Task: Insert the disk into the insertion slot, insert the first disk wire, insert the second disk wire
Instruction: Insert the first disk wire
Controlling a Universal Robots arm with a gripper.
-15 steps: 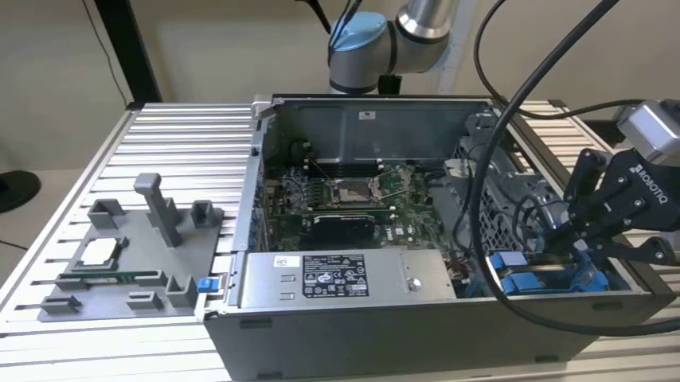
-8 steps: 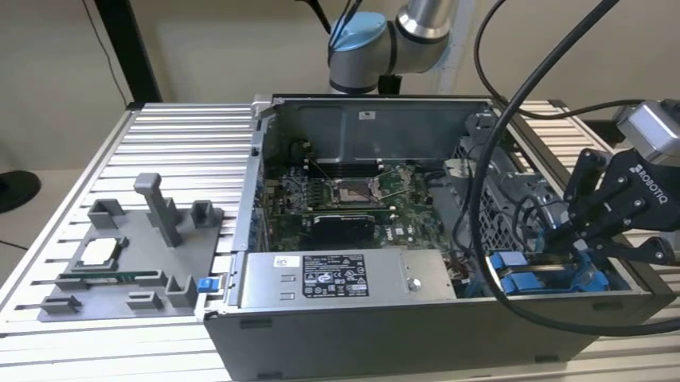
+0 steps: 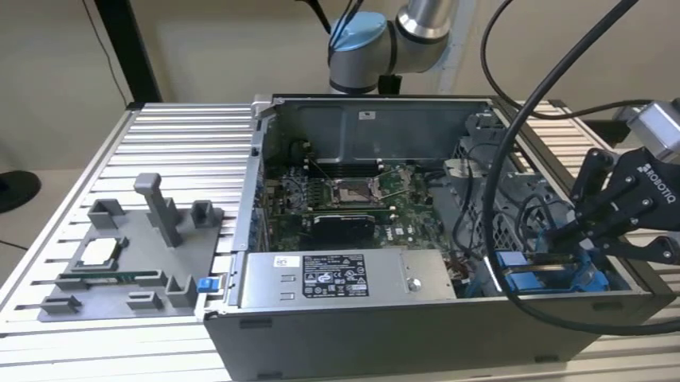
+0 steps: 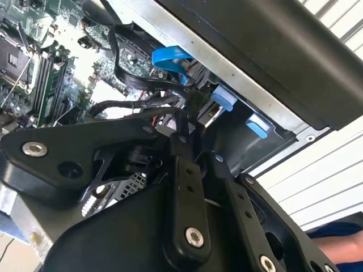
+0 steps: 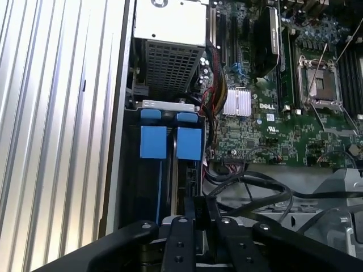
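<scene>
Gripper [image 5: 199, 211] came first: its fingers were drawn close together, with something dark and narrow between them that could not be made out. It hung low inside the computer case [image 3: 318, 334], at the end of the power box [image 3: 330, 277] toward the exterior view's right, over the insertion slot [image 3: 531, 280].

The disk [image 5: 189, 143] seemed to be seated on edge in that slot. Its blue carrier end lay nearest the power box and in line with the gripper. Judged by that, the disk step looked done and the work was at the wires. Black cables [image 5: 249, 190] looped just beside the gripper. Any move there would call for a square, gentle approach, since the gap looked tight and crowded.

The case also held the green board [image 3: 340, 203], beyond the power box. Well apart from the power box, toward the exterior view's left, a grey tray [image 3: 101, 298] carried a memory stick [image 3: 107, 277] and a small square part [image 3: 98, 253].
</scene>
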